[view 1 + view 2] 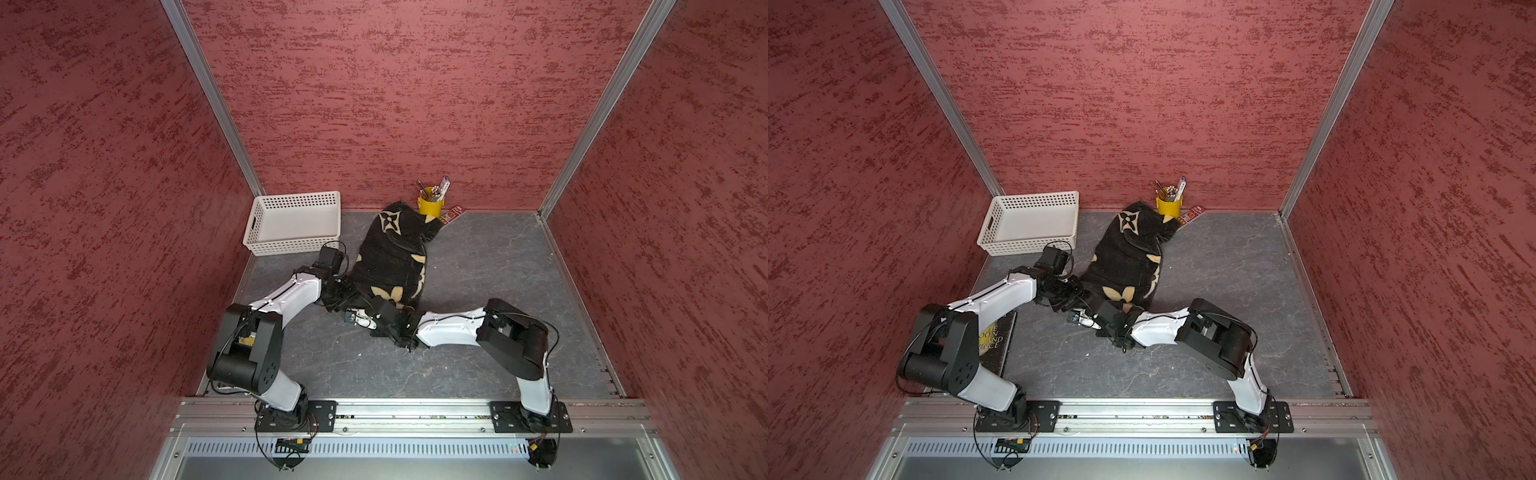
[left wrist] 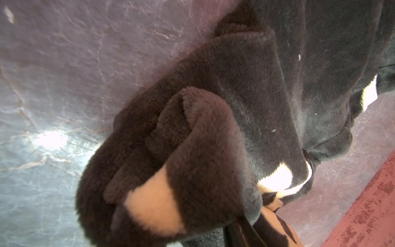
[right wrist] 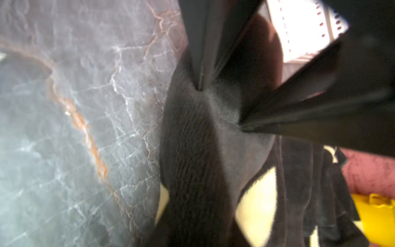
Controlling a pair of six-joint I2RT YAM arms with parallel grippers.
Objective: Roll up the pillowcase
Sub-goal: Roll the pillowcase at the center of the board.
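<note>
Closest to me, a dark book (image 1: 995, 337) lies flat under the left arm's elbow, clear of the work. Just past it both arms meet at the near end of the pillowcase (image 1: 395, 253). The left gripper (image 1: 345, 291) has its fingers pinching a thick wad of plush. The right gripper (image 3: 220, 107) shows its fingers (image 3: 201, 64) a little apart with pile bunched between the tips, and I can't tell whether they have bitten.

The cloth lies humped along the middle of the tabletop (image 1: 490, 282), only loosely gathered, I'd say. To roll well, both sides should turn together, tucking the near edge under. There is open room to the right. Farther on the white basket (image 1: 297, 197) sits to the left. The cloth's far end lies against the yellow pencil cup (image 1: 430, 208) by the back wall, so pushing forward could tip it.
</note>
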